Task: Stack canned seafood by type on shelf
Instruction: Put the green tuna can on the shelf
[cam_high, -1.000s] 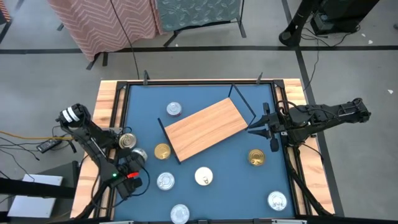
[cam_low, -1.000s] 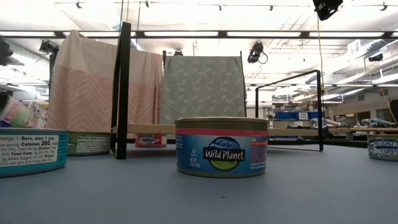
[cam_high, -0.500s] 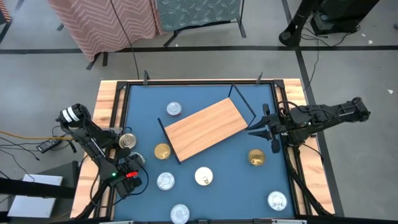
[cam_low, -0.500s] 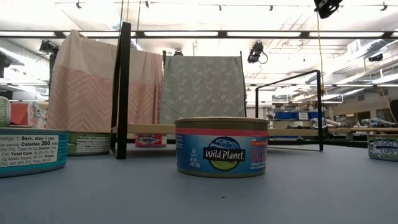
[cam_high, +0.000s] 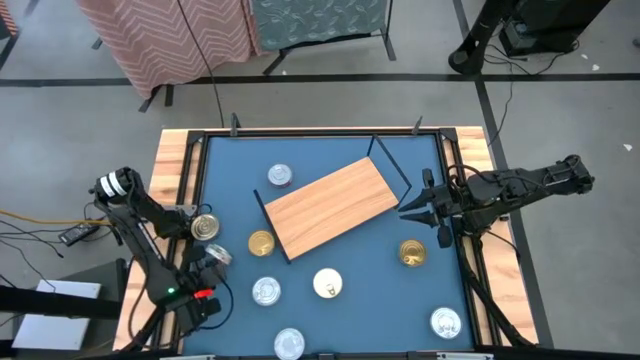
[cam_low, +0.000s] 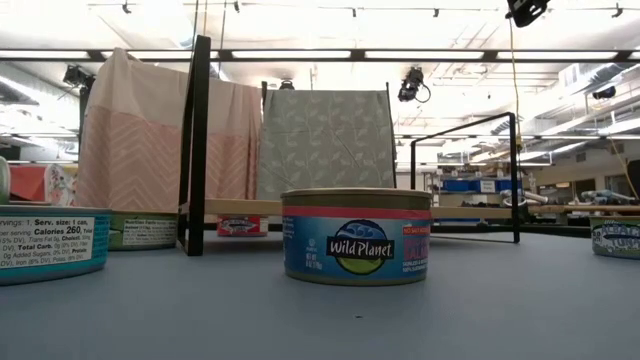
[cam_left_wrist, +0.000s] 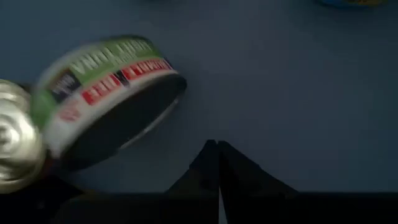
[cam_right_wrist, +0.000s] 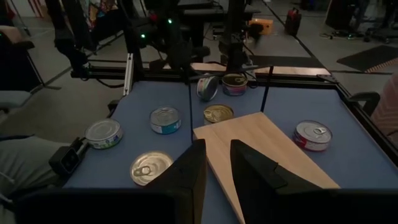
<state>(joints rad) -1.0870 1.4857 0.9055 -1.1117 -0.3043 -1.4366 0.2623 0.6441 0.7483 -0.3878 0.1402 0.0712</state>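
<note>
The shelf (cam_high: 330, 207), a light-wood board with black wire ends, lies slantwise in the middle of the blue table. Round tins lie scattered around it: a silver one (cam_high: 279, 176) at the far side, gold ones (cam_high: 260, 243) (cam_high: 412, 253), and silver ones near the front (cam_high: 265, 291) (cam_high: 446, 322). At the left rim a green-labelled tin (cam_left_wrist: 106, 99) stands tilted on its edge against a gold-lidded tin (cam_high: 205, 227). My left gripper (cam_left_wrist: 217, 163) is shut just above and beside the tilted tin, with nothing in it. My right gripper (cam_right_wrist: 215, 163) hovers open off the shelf's right end.
A Wild Planet tin (cam_low: 356, 237) stands in front of the shelf, and another silver tin (cam_high: 289, 343) sits at the front edge. The table has a raised wooden rim (cam_high: 172, 170). Bare blue surface lies between the shelf and the right rim.
My left gripper has risen and drawn back toward the table's near left corner, still shut. The tilted tin beside it has shifted slightly toward the left edge. My right arm has kept still.
</note>
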